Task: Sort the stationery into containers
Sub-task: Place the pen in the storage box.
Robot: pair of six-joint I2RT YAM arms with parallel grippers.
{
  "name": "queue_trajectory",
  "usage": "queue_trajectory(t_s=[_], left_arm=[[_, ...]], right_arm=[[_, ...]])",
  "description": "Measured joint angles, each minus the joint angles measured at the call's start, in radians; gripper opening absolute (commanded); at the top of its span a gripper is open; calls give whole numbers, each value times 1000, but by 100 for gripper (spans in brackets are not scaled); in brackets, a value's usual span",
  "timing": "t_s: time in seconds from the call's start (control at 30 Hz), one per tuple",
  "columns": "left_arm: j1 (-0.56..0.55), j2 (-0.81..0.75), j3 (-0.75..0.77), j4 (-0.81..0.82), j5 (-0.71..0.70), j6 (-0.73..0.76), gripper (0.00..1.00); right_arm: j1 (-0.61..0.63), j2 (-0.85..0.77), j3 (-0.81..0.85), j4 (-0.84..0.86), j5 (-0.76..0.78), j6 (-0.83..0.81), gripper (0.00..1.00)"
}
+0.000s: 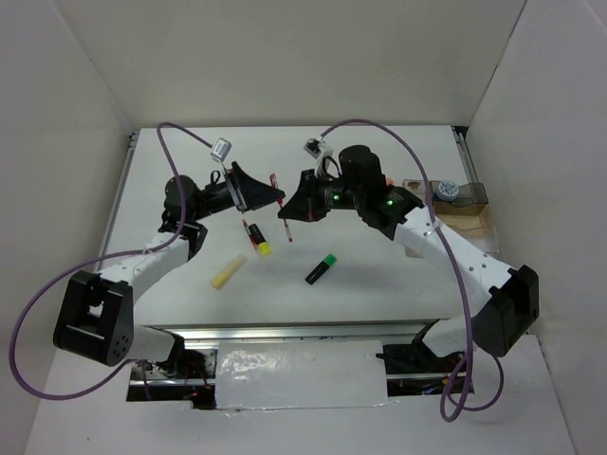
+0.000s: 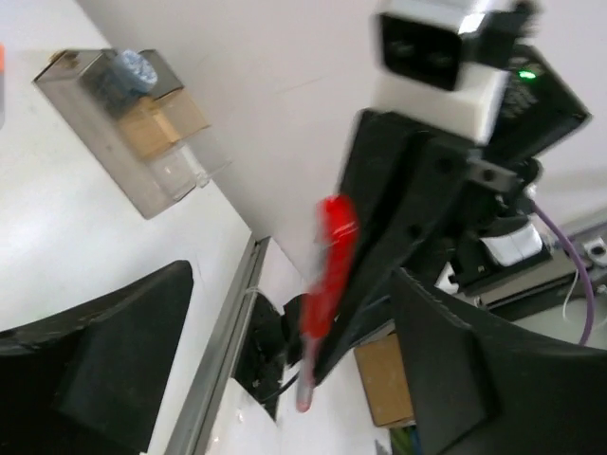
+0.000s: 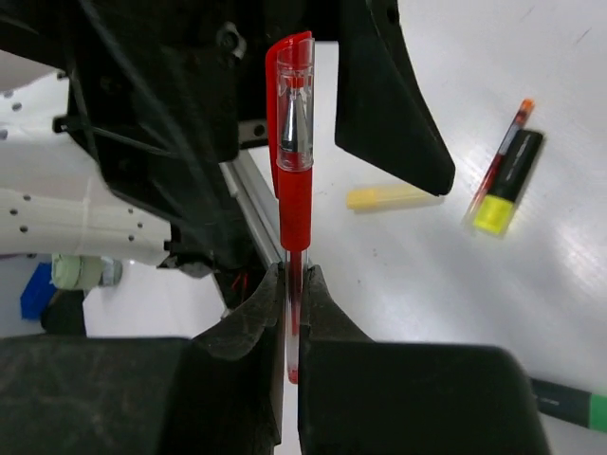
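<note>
My right gripper (image 3: 293, 284) is shut on the lower barrel of a red capped pen (image 3: 294, 180) and holds it roughly level above the table (image 1: 379, 284). In the top view the pen (image 1: 285, 230) hangs between the two grippers at the table's middle. My left gripper (image 2: 294, 351) is open; its fingers (image 2: 123, 351) stand wide on either side of the pen (image 2: 322, 275) without touching it. The smoky clear organiser (image 1: 463, 194) with its tan box section stands at the right edge and holds a blue-topped tub (image 1: 448, 191).
On the table lie a yellow-capped black highlighter (image 1: 257, 240) with a thin red pen (image 3: 495, 163) beside it, a green-capped highlighter (image 1: 321, 268) and a pale yellow stick (image 1: 228, 272). White walls enclose the table on three sides.
</note>
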Motion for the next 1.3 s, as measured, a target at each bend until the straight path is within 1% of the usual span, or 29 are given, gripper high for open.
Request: queue_trajectory(t_s=[0.07, 0.13, 0.23, 0.4, 0.6, 0.77, 0.9, 1.03, 1.3], left_arm=[[11, -1, 19, -100, -5, 58, 99], [44, -2, 60, -239, -16, 147, 99], [124, -2, 148, -430, -61, 281, 99], [225, -2, 218, -633, -128, 454, 99], [235, -2, 252, -850, -171, 630, 99], [209, 3, 295, -1019, -212, 765, 99], [184, 21, 327, -1105, -255, 827, 99], [182, 31, 329, -1141, -287, 850, 99], [172, 60, 330, -1167, -324, 873, 99]], right_arm=[[-16, 0, 26, -11, 5, -8, 0], [-52, 0, 65, -31, 19, -22, 0], [-145, -4, 120, -63, 35, -41, 0], [-343, -11, 156, -112, 55, -98, 0], [-539, -11, 156, -206, 74, -219, 0], [-619, -11, 156, -299, 157, -334, 0], [-662, -11, 142, -347, 224, -394, 0], [-718, 15, 139, -393, 279, -427, 0], [-752, 200, 140, -477, 377, -476, 0]])
